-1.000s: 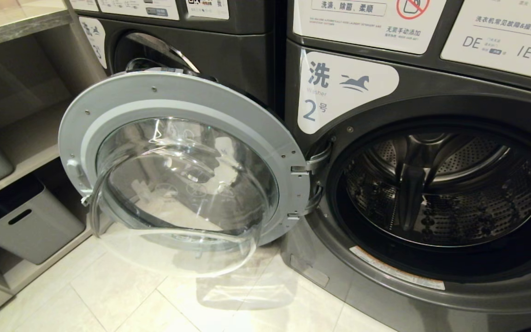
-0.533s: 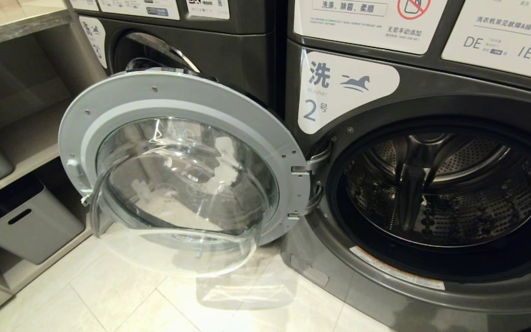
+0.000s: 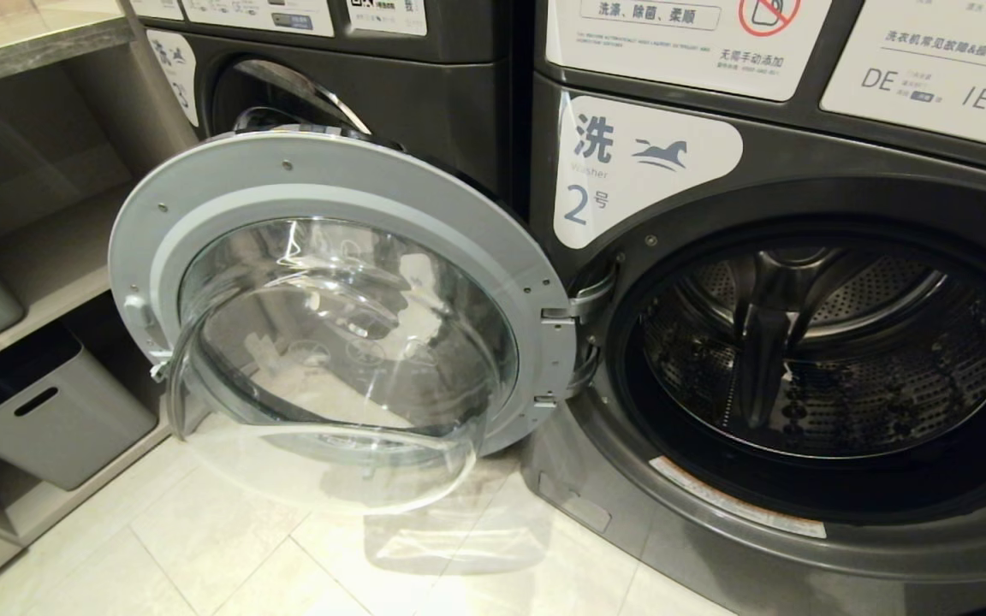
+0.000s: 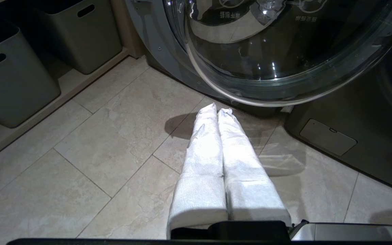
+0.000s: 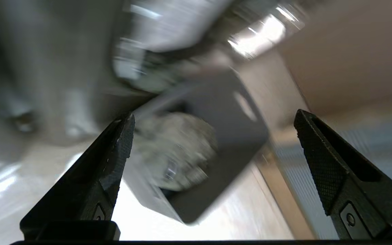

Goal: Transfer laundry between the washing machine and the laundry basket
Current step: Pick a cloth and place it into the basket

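The dark washing machine [image 3: 767, 547] marked 2 stands with its round door [image 3: 330, 188] swung wide to the left, and I see no laundry in the steel drum [image 3: 827, 351]. Neither arm shows in the head view. In the blurred right wrist view, my right gripper [image 5: 213, 115] is open, its black fingers [image 5: 114, 153] wide apart with nothing held. Beyond them stands a grey laundry basket [image 5: 230, 112] holding a crumpled pale bundle of laundry [image 5: 175, 153]. My left gripper [image 4: 217, 109], with white-wrapped fingers [image 4: 202, 146], hangs shut and empty over the floor tiles below the door glass [image 4: 284, 51].
Grey storage bins [image 3: 48, 415] sit on low shelves to the left of the open door. A second machine [image 3: 356, 77] stands behind the door. Pale tiled floor [image 3: 228, 547] spreads in front of the machines. A service flap [image 4: 328, 136] sits low on the machine front.
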